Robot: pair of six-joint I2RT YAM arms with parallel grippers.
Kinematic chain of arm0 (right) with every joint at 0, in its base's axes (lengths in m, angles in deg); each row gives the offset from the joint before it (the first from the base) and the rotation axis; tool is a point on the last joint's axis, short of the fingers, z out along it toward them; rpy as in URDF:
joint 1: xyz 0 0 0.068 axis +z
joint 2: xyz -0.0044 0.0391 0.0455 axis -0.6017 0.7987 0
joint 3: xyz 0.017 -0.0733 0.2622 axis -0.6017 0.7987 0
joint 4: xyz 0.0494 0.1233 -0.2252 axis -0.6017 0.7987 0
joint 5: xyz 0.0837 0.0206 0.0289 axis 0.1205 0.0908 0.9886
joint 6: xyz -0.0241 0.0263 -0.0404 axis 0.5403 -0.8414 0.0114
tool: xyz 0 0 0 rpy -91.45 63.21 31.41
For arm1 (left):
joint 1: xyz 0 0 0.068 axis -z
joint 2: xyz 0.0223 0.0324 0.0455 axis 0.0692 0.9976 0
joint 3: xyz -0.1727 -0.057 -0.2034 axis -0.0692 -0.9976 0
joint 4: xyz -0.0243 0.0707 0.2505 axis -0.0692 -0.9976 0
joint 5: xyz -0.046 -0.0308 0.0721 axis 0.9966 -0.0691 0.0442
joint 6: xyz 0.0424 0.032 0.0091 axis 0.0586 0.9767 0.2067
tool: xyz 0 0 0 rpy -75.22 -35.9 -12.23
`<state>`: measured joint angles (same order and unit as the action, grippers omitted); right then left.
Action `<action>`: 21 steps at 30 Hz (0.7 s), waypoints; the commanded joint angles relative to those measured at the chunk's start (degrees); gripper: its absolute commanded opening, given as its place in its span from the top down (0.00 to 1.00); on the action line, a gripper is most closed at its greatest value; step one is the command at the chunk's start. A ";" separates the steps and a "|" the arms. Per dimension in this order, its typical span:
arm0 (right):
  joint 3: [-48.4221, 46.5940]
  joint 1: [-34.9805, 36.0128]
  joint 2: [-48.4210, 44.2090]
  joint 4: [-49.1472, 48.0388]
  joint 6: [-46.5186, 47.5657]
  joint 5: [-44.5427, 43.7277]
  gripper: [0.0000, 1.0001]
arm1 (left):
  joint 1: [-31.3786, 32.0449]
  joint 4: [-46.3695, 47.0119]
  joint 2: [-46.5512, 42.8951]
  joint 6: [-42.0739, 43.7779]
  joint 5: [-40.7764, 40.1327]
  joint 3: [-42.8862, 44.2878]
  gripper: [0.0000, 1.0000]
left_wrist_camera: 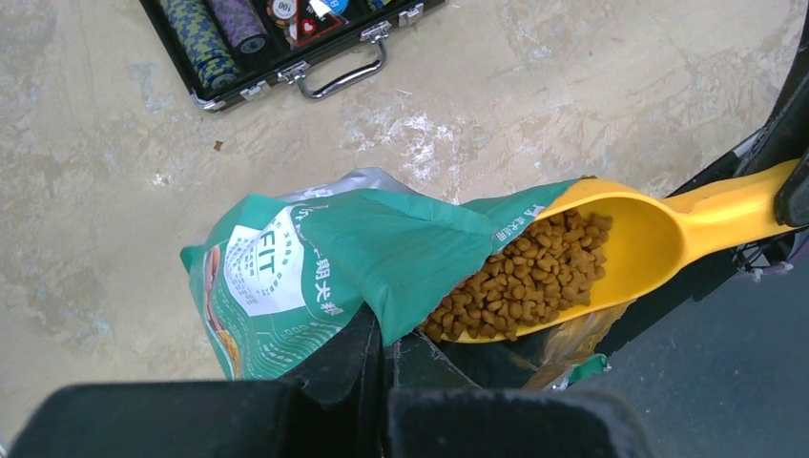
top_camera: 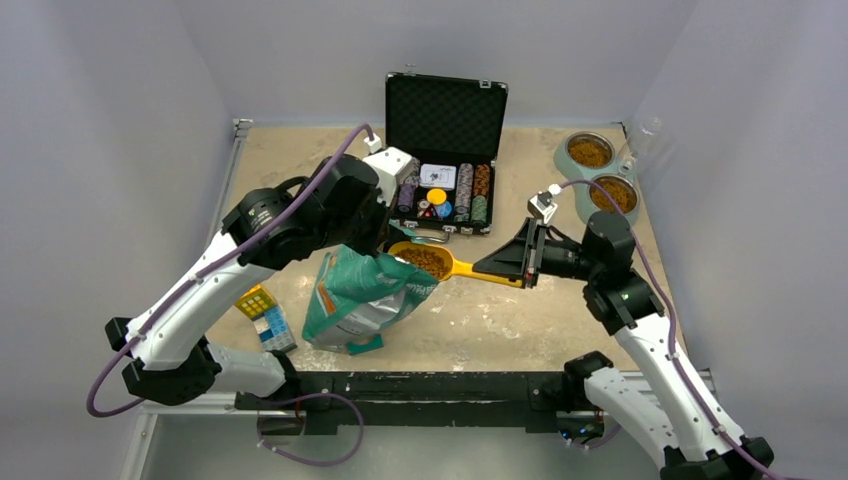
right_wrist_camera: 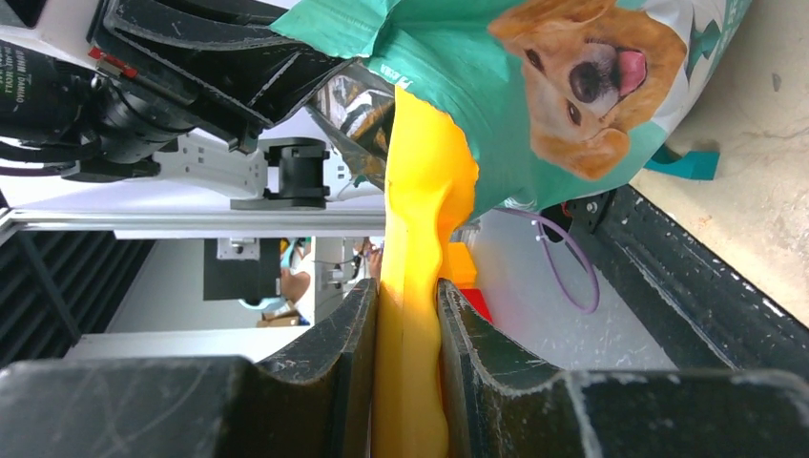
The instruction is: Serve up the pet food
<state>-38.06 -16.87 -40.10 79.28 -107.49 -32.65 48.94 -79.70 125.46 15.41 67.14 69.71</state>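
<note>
A teal-green pet food bag (top_camera: 358, 298) stands open at mid table. My left gripper (left_wrist_camera: 386, 332) is shut on the bag's upper rim (left_wrist_camera: 382, 239) and holds the mouth open; it also shows in the top view (top_camera: 383, 243). My right gripper (right_wrist_camera: 408, 298) is shut on the handle of a yellow scoop (right_wrist_camera: 420, 191). The scoop (top_camera: 452, 265) is level at the bag's mouth, its bowl heaped with brown kibble (left_wrist_camera: 534, 275). The right gripper (top_camera: 508, 266) is to the right of the bag. The bag's dog picture (right_wrist_camera: 582, 76) faces the right wrist camera.
A green stand at the back right holds two metal bowls (top_camera: 590, 152) (top_camera: 613, 194), both with kibble in them. An open black case of poker chips (top_camera: 445, 190) stands behind the bag. Coloured cubes (top_camera: 265, 312) lie left of the bag. A clear bottle (top_camera: 645, 140) stands by the bowls.
</note>
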 commanded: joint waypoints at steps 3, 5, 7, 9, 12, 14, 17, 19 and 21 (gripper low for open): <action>2.09 -1.00 -3.67 4.57 -4.47 2.03 1.00 | -0.26 9.85 -4.64 0.58 -5.09 1.07 1.00; 3.60 -1.30 -4.79 3.89 -7.13 1.85 1.00 | -0.26 9.87 -5.07 -0.02 -6.99 0.51 1.00; 4.73 -1.55 -5.78 3.06 -9.57 1.55 1.00 | -0.26 10.21 -5.49 -0.28 -7.86 -0.06 1.00; 5.36 -1.75 -6.47 2.96 -10.84 1.48 1.00 | -0.26 10.43 -5.93 -0.33 -8.60 -0.43 1.00; 5.97 -2.38 -7.53 2.60 -12.74 1.46 1.00 | -0.26 10.25 -6.43 -0.42 -10.31 -0.78 1.00; 5.95 -3.17 -8.15 2.77 -13.25 1.44 1.00 | -0.25 10.80 -7.16 0.10 -10.67 -1.89 1.00; 5.30 -4.23 -7.97 3.35 -12.88 1.76 1.00 | -0.26 11.20 -8.55 1.20 -10.38 -3.73 1.00; 4.86 -4.30 -7.22 3.18 -12.42 1.95 1.00 | -0.26 11.51 -9.50 2.14 -9.78 -5.10 1.00; 4.29 -4.33 -6.44 3.12 -11.97 2.16 1.00 | -0.26 11.91 -10.29 3.04 -8.90 -5.90 1.00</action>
<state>-33.16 -20.26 -47.31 78.83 -120.27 -32.08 49.79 -73.93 120.96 14.40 65.24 63.24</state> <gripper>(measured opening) 0.283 0.019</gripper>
